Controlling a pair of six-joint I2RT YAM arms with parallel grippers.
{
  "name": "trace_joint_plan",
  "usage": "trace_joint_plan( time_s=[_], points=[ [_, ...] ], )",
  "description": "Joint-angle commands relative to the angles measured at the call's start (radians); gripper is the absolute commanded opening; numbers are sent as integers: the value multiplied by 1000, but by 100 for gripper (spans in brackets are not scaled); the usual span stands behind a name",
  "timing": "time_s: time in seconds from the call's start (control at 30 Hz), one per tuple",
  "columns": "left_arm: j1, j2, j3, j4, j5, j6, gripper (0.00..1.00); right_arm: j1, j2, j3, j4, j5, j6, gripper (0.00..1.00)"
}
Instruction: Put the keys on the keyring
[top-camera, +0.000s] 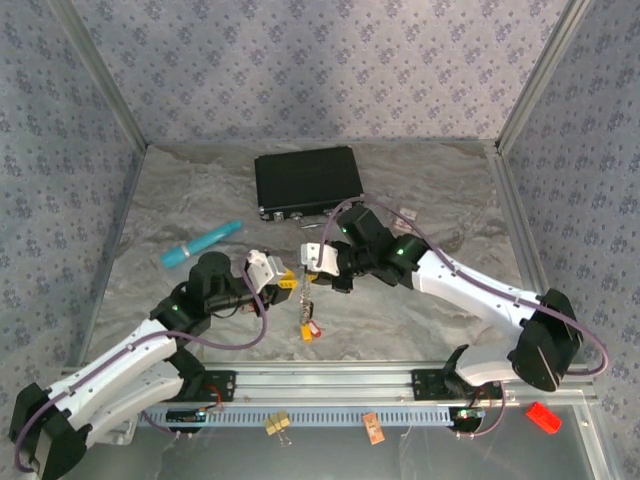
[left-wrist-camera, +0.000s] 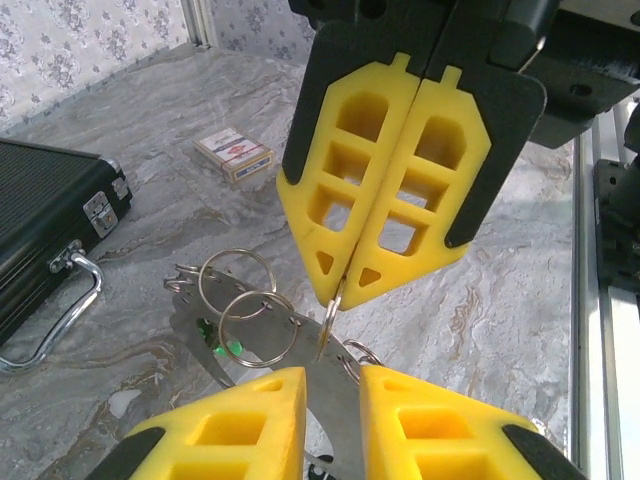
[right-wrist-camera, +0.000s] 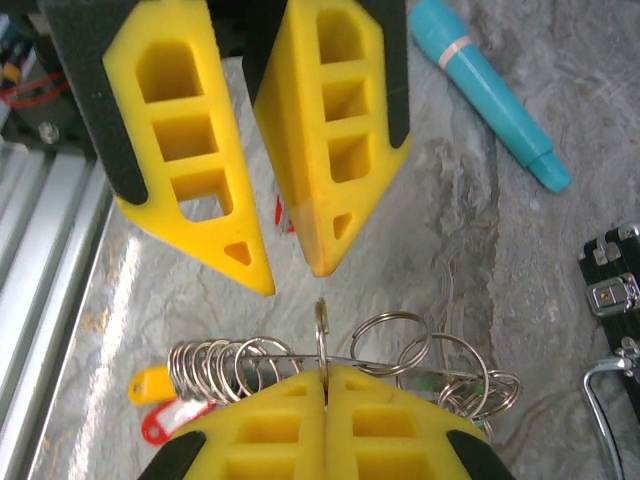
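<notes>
I am clamping my right pincer (right-wrist-camera: 325, 378) fully closed on the keyring (right-wrist-camera: 322, 316), lower centre; the keys (right-wrist-camera: 152, 384) are dangling lower left. My left pincer (right-wrist-camera: 290, 277) is gaping, empty. The thin, edge-on grip is risking slippage.

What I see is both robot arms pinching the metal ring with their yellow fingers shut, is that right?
Not both. The right arm's fingers are shut on the metal ring, but the left arm's fingers are open, not pinching it. The right wrist view shows this.
</notes>
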Motion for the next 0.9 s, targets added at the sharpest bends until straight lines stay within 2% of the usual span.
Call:
trace_joint_plan(
  time_s=[0.0, 0.37, 0.6, 0.77, 0.83, 0.87],
  points=[
    [-8, 16, 33, -4, 42, 47, 21, 20, 17, 73, -122, 78, -81, 0],
    [-18, 56, 25, 65, 62, 46, 20, 58, 47, 101, -107, 49, -81, 0],
    [-22, 66, 37, 25, 84, 74, 2, 64, 49, 101, -88, 32, -63, 0],
    [-24, 56, 38, 6, 84, 88, 0, 12, -15, 39, 5, -53, 19, 0],
    [-26, 44, 24, 31, 82, 86, 0, -35, -53, -30, 72, -121, 72, 20],
    [-26, 38, 13, 55, 81, 85, 0, -63, -72, -72, 111, -156, 97, 27]
  ],
)
